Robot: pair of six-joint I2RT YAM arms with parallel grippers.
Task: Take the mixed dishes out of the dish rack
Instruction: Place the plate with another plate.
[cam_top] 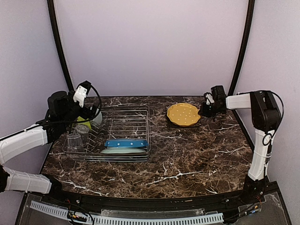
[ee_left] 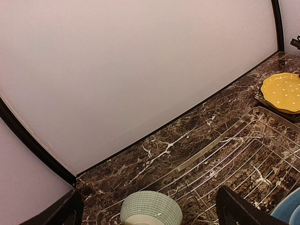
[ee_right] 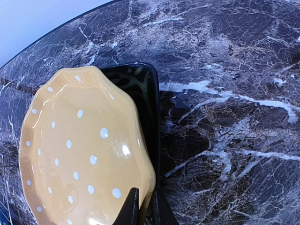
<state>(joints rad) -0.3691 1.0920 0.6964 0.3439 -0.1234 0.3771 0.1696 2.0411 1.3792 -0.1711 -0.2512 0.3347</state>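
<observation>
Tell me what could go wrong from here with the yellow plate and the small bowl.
1. The yellow plate lies off-centre on the black plate, and the right gripper is nearly shut at its rim. Pulling back might drag or tilt it.
2. The left gripper hangs open above the small bowl, with the glasses close beside it in the rack. Lifting the bowl could bump them.

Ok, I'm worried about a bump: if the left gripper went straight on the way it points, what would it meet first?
Most likely the back wall, passing above the small pale-green bowl in the dish rack, seen between the open jaws of the left gripper in its wrist view; depth is unclear.
</observation>
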